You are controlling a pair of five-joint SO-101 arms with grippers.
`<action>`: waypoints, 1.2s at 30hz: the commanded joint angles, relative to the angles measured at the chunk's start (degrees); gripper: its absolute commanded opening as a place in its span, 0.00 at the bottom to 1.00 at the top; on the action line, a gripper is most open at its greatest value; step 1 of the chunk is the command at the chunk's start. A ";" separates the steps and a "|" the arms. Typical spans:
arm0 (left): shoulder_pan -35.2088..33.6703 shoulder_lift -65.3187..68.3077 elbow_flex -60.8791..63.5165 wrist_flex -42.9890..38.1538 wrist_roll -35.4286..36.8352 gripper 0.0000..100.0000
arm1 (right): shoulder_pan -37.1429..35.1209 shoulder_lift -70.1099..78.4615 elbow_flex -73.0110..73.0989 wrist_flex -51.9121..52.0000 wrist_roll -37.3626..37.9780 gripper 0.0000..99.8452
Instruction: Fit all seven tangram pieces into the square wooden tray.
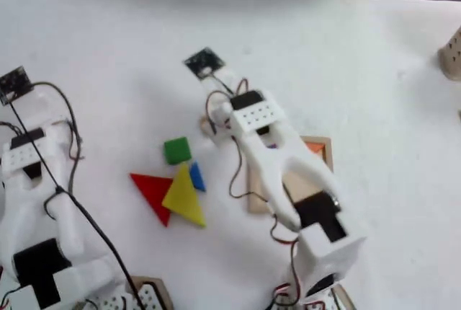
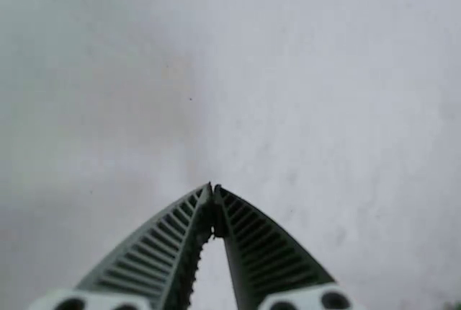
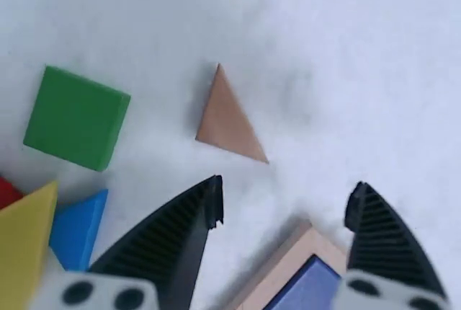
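Two arms: left tool [image 2: 213, 189] pressed together, right tool [image 3: 287, 187] spread nr tan triangle [image 3: 227, 119] & tray [image 3: 288, 250].

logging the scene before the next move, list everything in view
wooden tray: 1, pale wood, on the table right of the loose pieces
green square: 1, green, left of the tray
red triangle: 1, red, against the yellow one
yellow triangle: 1, yellow, between red and blue
blue triangle: 1, blue, at the yellow one's edge
tan triangle: 1, tan, alone past the tray corner
orange piece: 1, orange, in the tray
dark blue piece: 1, dark blue, in a tray corner
perforated object: 1, tan, table's right edge
left tool: 1, grey, shut, over bare table
right tool: 1, black, open, above the tray corner
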 commanded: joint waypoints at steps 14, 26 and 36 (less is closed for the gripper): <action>-0.22 0.31 -3.52 0.35 0.35 0.03 | -2.07 23.78 -30.24 10.33 5.10 0.30; -0.22 0.31 -3.43 0.26 0.35 0.03 | -1.80 26.51 -34.20 12.97 4.92 0.21; 1.01 0.48 -3.08 -1.23 0.26 0.03 | -1.45 24.13 -36.04 18.33 1.49 0.02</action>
